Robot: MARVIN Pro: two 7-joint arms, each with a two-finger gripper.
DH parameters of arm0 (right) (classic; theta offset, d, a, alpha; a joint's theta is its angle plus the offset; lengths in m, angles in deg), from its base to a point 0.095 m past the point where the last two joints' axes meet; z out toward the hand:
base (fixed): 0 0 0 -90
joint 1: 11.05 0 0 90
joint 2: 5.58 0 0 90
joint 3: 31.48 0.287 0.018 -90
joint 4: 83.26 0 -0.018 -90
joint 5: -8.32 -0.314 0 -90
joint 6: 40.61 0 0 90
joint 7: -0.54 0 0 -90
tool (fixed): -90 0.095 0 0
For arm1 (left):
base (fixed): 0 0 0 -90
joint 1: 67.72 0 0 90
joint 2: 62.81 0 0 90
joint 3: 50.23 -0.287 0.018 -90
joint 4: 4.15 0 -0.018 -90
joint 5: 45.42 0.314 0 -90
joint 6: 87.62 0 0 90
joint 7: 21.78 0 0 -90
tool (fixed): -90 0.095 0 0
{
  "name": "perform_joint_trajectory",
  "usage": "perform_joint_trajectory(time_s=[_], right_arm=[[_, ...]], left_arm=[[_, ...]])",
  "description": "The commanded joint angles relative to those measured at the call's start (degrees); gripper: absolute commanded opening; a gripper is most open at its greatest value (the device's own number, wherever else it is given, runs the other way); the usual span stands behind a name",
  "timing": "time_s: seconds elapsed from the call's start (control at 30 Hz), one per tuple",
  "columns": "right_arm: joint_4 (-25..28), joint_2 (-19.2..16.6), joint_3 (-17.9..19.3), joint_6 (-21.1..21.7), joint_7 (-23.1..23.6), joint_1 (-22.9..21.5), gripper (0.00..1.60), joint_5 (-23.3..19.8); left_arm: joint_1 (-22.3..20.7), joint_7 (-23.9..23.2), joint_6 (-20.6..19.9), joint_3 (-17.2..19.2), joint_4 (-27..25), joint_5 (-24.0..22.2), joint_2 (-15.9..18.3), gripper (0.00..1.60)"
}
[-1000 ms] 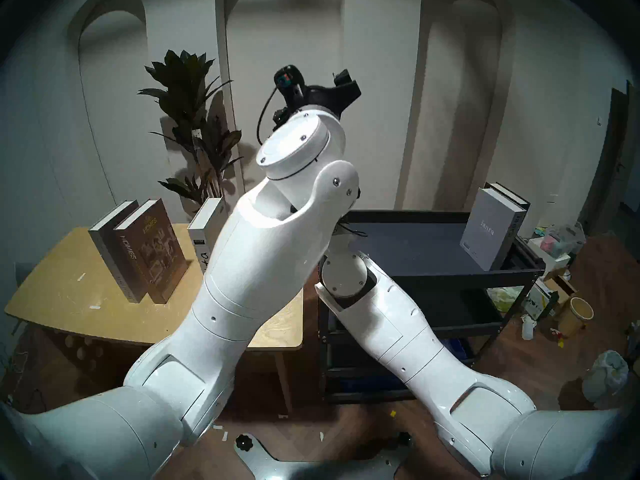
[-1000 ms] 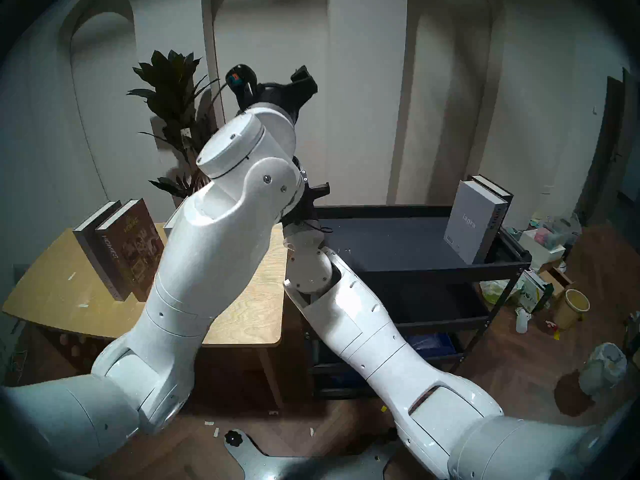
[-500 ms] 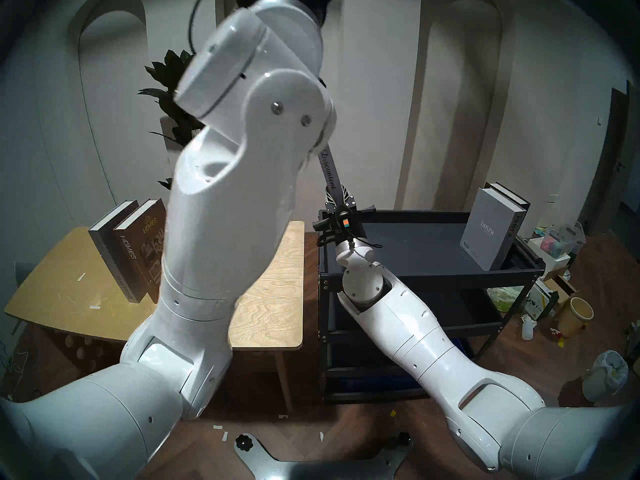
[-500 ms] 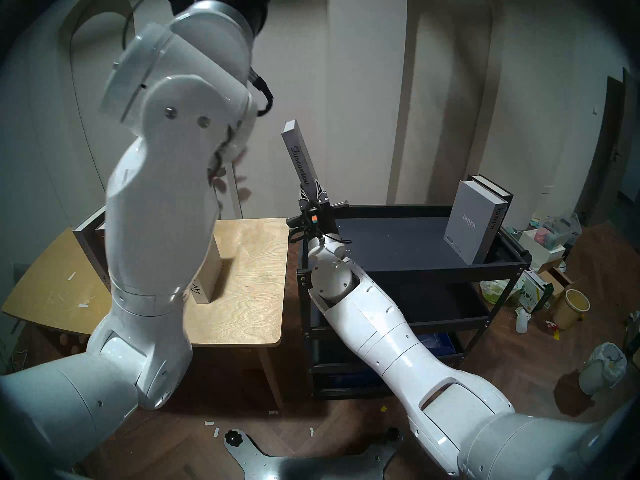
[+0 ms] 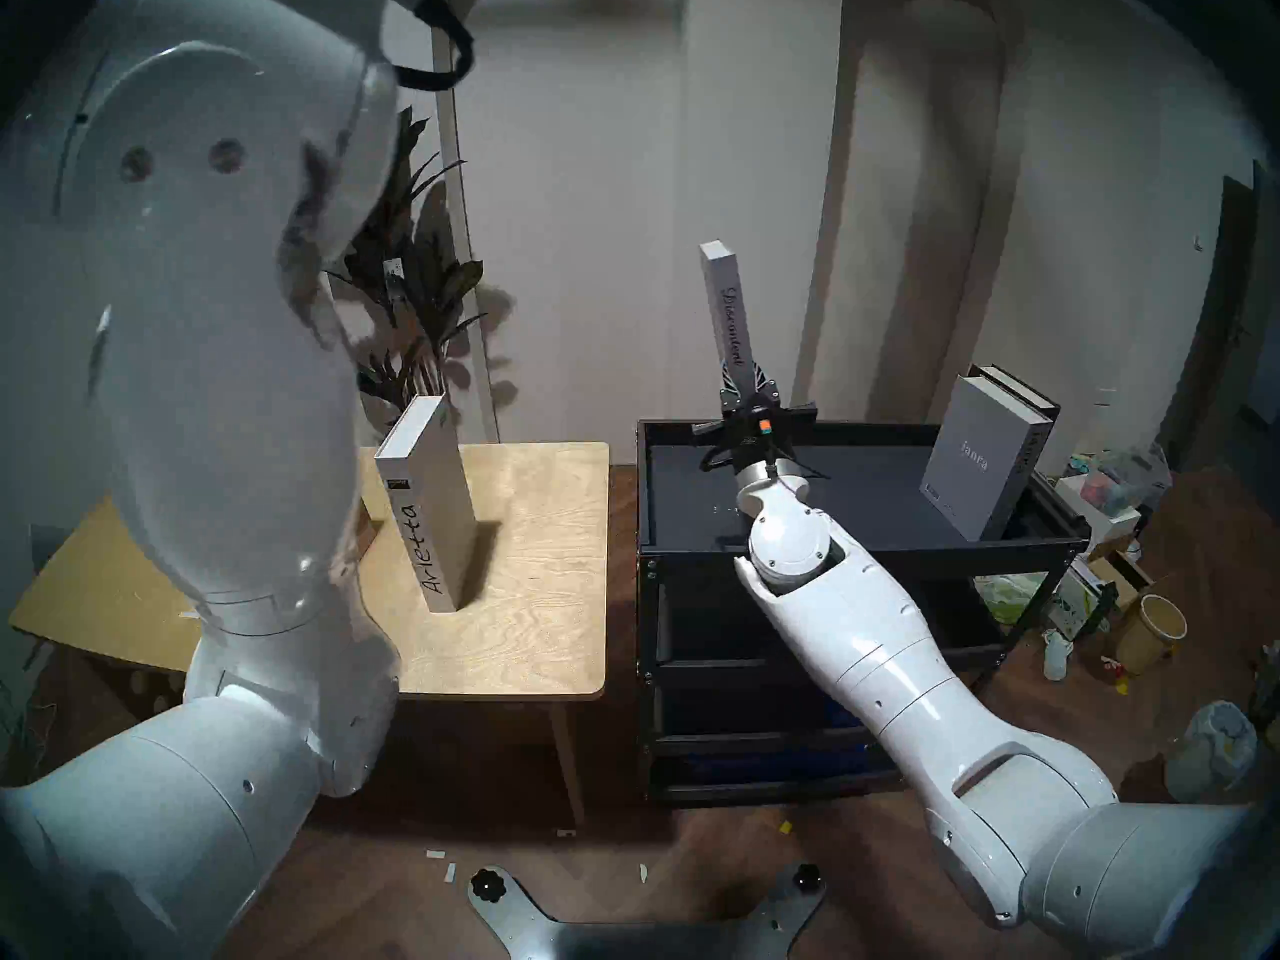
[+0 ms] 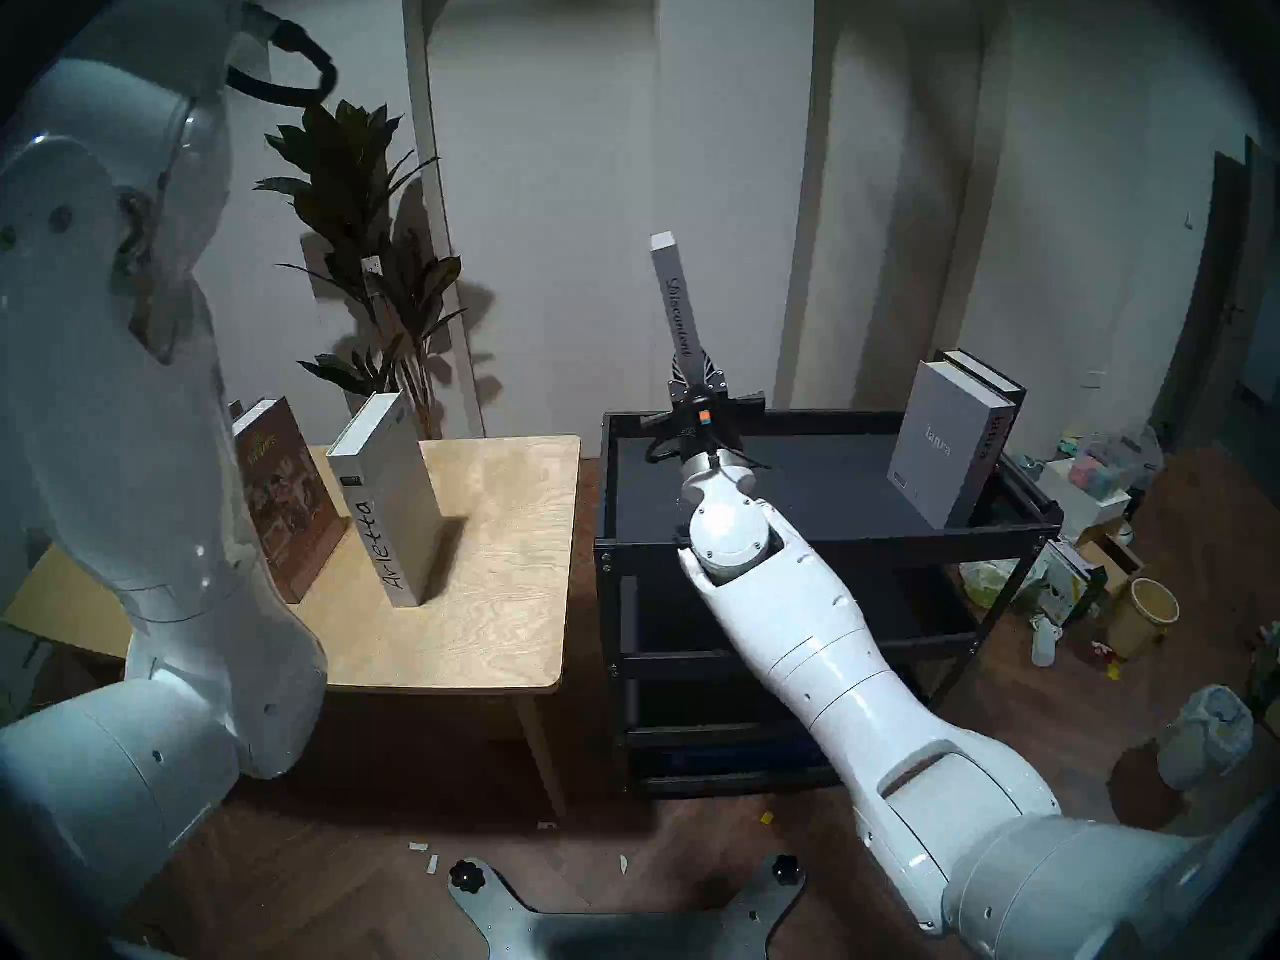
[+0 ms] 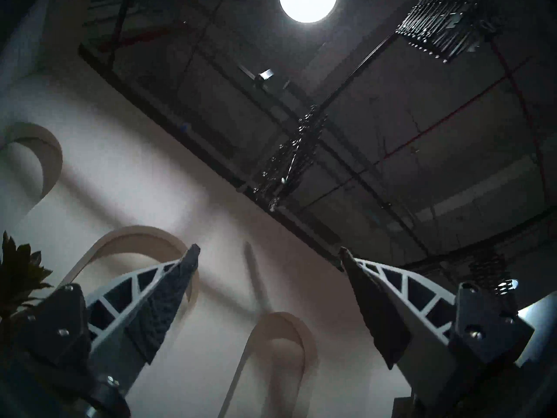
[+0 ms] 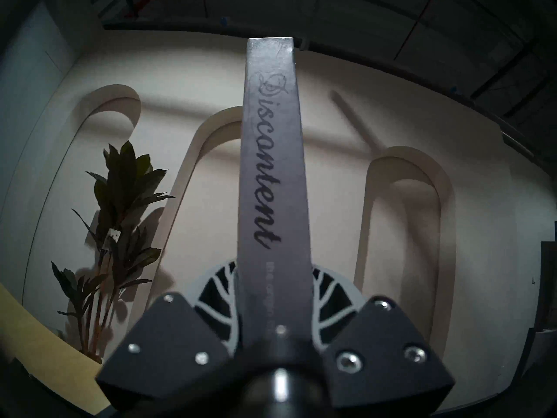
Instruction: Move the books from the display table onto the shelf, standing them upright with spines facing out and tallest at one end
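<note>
The right gripper (image 5: 747,383) has its fingers (image 8: 220,299) clamped on the lower end of the grey "Discontent" book (image 5: 727,314), one finger on each cover, spine toward the wrist camera. The book stands nearly upright above the far left rim of the shelf (image 5: 866,543). The left gripper (image 7: 268,251) is spread wide with nothing between its fingers (image 7: 168,290), aimed up at the ceiling.

A second ago the left arm crossed the middle of the head view and hid the book; it has since swung up and to the left. The right arm has carried "Discontent" rightward from the gap beside the surface (image 5: 540,633) to over the shelf, and the book now leans less.

Books counted: one held; two upright at the shelf's far right end, grey "ianra" (image 5: 970,460) and a darker one (image 5: 1032,418) behind it; on the surface, white "Arletta" (image 5: 433,508) and a brown book (image 6: 284,494) are visible, the left arm hiding whatever lies further left.
</note>
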Motion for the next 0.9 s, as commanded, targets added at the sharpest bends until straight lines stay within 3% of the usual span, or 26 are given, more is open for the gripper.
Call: perform_joint_trajectory(time_s=[0.0, 0.4, 0.87], right_arm=[[2.6, -3.9, 4.8, -0.4, 2.5, -0.8, 0.00, -4.9], [3.8, -8.5, 11.0, -0.4, 5.3, -0.1, 0.00, -10.4], [5.1, -11.5, 13.8, 0.6, 10.5, 1.4, 0.00, -16.1]], left_arm=[[2.6, -4.5, -3.5, 5.0, -0.6, -0.3, 6.8, 1.60], [12.5, -7.2, -9.5, 9.3, 5.4, 1.3, 14.1, 1.60], [21.5, -11.2, -13.3, 13.3, 7.4, 3.3, 20.1, 1.60]])
